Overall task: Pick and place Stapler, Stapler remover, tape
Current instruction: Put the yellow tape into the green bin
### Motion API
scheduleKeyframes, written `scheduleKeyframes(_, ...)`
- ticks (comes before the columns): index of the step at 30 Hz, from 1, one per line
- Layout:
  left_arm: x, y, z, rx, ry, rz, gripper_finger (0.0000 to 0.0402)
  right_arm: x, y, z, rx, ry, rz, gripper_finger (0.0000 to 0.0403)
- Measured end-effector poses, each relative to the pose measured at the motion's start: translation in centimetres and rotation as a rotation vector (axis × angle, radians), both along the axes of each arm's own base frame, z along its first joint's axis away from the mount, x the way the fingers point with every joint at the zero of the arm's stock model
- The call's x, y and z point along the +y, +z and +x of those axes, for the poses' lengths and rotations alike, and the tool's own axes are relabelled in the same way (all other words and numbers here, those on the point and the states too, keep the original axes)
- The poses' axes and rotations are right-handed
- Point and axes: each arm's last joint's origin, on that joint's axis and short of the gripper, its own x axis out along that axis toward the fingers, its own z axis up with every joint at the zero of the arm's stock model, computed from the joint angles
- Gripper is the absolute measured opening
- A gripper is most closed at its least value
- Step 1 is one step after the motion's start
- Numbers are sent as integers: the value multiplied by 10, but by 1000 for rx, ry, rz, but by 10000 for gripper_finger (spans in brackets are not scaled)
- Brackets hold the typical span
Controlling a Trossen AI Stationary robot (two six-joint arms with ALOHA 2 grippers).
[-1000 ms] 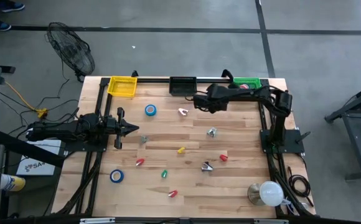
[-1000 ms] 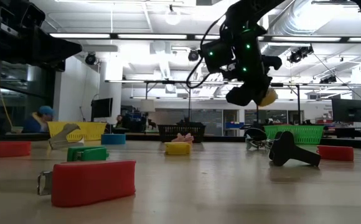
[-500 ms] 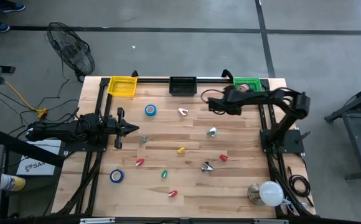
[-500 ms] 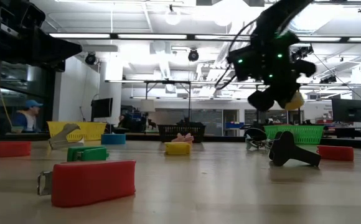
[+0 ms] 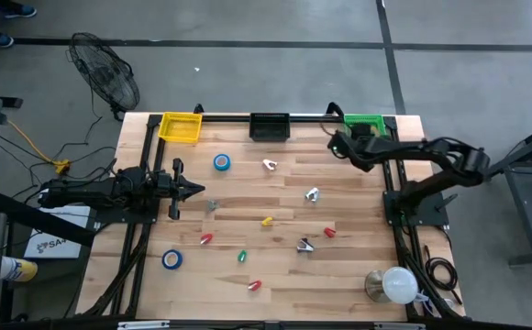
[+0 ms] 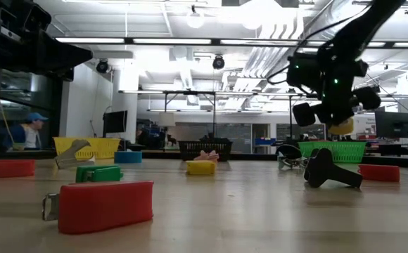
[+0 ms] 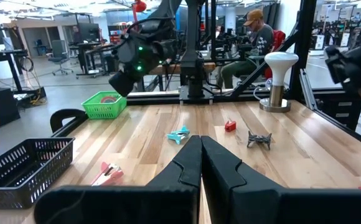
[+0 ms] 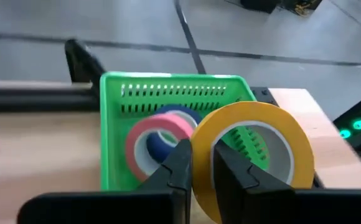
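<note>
My right gripper [image 5: 347, 142] hangs above the table's far right, just short of the green basket [image 5: 364, 122], shut on a yellow tape roll [image 8: 249, 155]; the low view shows the roll [image 6: 341, 127] under the gripper [image 6: 323, 116]. The basket [image 8: 112, 124] holds a pink roll [image 8: 144, 146] and a blue roll [image 8: 162, 146]. Two blue rolls [image 5: 222, 162] [image 5: 172, 259] lie flat on the table. Small staplers [image 5: 205, 238] [image 5: 329, 233] and staple removers [image 5: 312, 194] [image 5: 304, 245] are scattered mid-table. My left gripper [image 5: 197, 190] waits shut at the left. My right gripper pinches the yellow roll's wall [image 8: 200, 146], one finger inside the ring's opening and one outside. The fingers slant down toward the table's far edge. The roll stands on edge in the hold, lifted clear of the table and the basket.
A yellow basket [image 5: 181, 127] and a black basket [image 5: 269, 126] stand along the far edge, left of the green one. A white-headed lamp [image 5: 396, 284] sits at the near right corner. People sit in the room beyond the table.
My right gripper has carried the yellow roll toward the table's right edge and somewhat down, from the gap between the black and green baskets to beside the green basket, rolling its wrist on the way. The roll stays in the hold, clear of the table.
</note>
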Motion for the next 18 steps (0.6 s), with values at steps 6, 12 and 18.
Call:
scheduleKeyframes(6,0,0,0,0,0,0,1,-12,-9,-14,-68,-49,-61,30)
scheduleKeyframes(12,0,0,0,0,0,0,1,-28,-11,-23,-149,-79,-77,37)
scheduleKeyframes(18,0,0,0,0,0,0,1,-40,-9,-32,-161,-92,-67,32)
